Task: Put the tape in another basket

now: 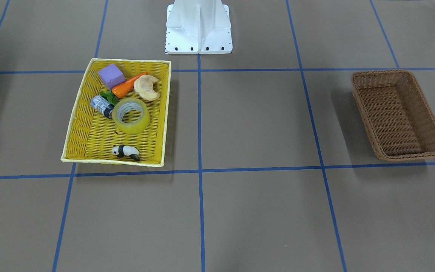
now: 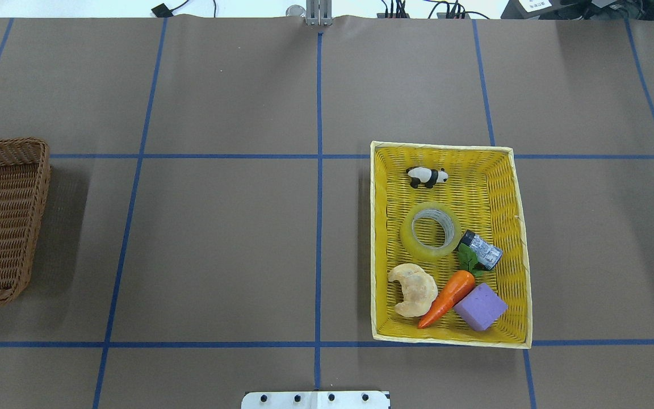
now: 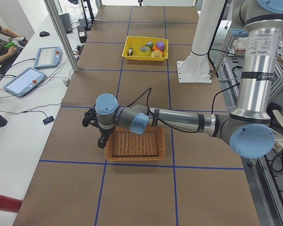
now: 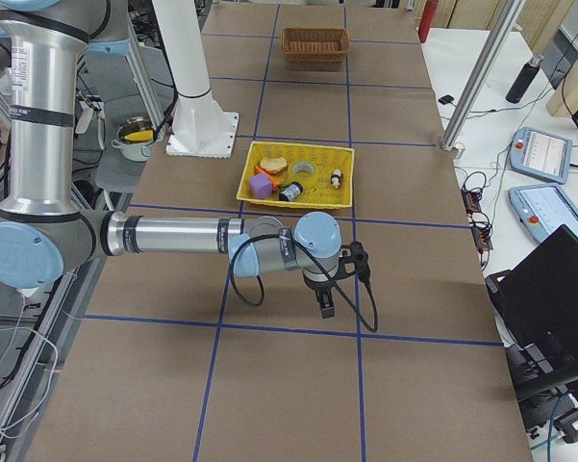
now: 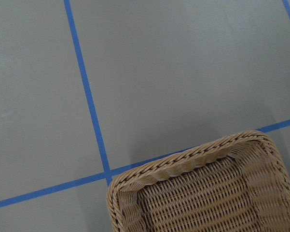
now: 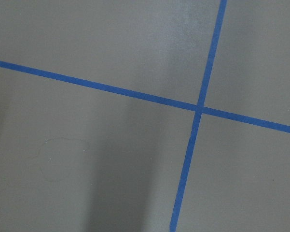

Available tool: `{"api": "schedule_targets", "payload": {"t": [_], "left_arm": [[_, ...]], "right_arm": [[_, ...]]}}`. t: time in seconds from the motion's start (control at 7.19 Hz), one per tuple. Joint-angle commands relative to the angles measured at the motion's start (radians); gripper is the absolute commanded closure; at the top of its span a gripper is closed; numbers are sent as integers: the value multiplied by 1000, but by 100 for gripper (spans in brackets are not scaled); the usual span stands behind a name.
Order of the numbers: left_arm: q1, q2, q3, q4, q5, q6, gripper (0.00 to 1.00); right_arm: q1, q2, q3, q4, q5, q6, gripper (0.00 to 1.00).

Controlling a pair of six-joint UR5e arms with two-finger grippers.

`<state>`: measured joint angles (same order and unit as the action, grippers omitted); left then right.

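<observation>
- My table (image 1: 263,121): brown surface, blue grid lines.
- On my right half: yellow basket (image 1: 83,124).
- At my far left: brown wicker basket (image 1: 395,113).
- Centre, my side: white base plate (image 1: 198,41).

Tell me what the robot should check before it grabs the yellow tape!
1. Nothing on the packing tape: ok, it lies flat in the yellow basket.
2. Room around it: not ok, the small patterned roll sits right beside it.
3. The brown wicker basket empty: ok.
4. The right gripper over the tape: not ok, it hangs over the table outside the yellow basket.
5. That gripper and the left gripper open: cannot tell.
</observation>
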<state>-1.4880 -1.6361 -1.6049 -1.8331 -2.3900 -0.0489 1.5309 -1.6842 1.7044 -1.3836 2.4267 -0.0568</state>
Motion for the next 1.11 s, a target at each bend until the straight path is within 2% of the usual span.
{"api": "schedule_targets", "payload": {"t": [0.0, 0.56, 0.97], "left_arm": [[0, -1, 2, 0, 2, 0, 2], [-2, -5, -24, 5, 3, -20, 2], [-3, 34, -43, 0, -33, -66, 2]], "right_arm": [[0, -2, 4, 0, 3, -1, 0], [0, 15, -19, 0, -3, 3, 0], [11, 10, 21, 2, -11, -1, 0]]}}
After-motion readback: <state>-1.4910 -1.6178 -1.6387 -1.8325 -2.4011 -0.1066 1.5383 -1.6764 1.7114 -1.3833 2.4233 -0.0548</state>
